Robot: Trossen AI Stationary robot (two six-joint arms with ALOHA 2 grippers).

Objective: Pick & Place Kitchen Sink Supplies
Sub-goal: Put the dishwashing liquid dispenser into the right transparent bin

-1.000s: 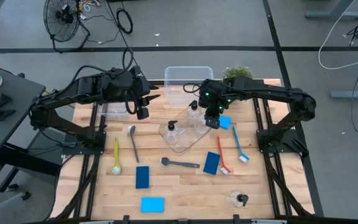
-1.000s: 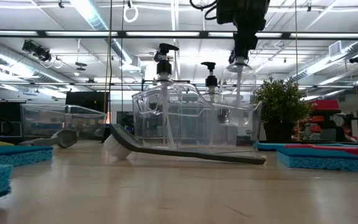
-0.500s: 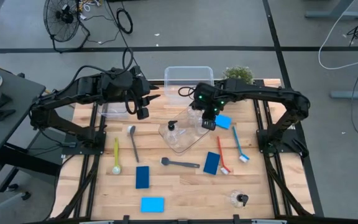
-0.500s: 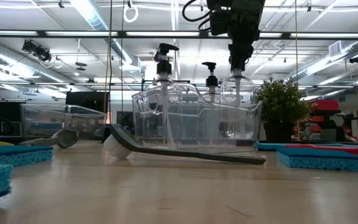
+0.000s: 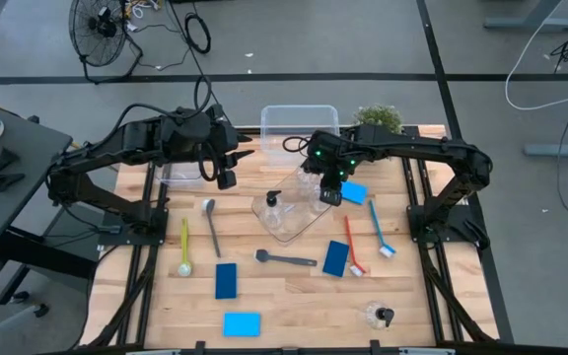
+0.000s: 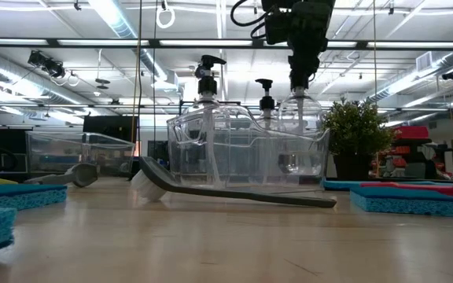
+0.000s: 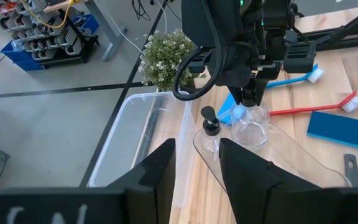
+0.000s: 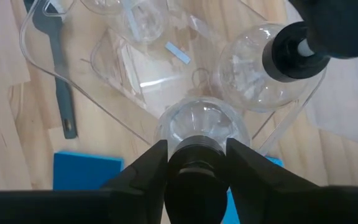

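L gripper waits off the clear tray's far-left side, over bare wood; fingers a moderate gap apart, nothing between them.

Tray mid-table, two pump bottles already standing in it: one at its left, one at the far edge.

R gripper sits directly above the third bottle, on the tray's right side. Bottle is upright, long axis vertical, straight below the fingers; low view shows its base down at tray-floor level. Fingers bracket the black pump top on both sides, close in; can't tell if they still pinch it or have just let go. R arm clearly the nearer; I'd judge the next move a straight lift clear.

No brand, label or readable writing on bottles or tray.
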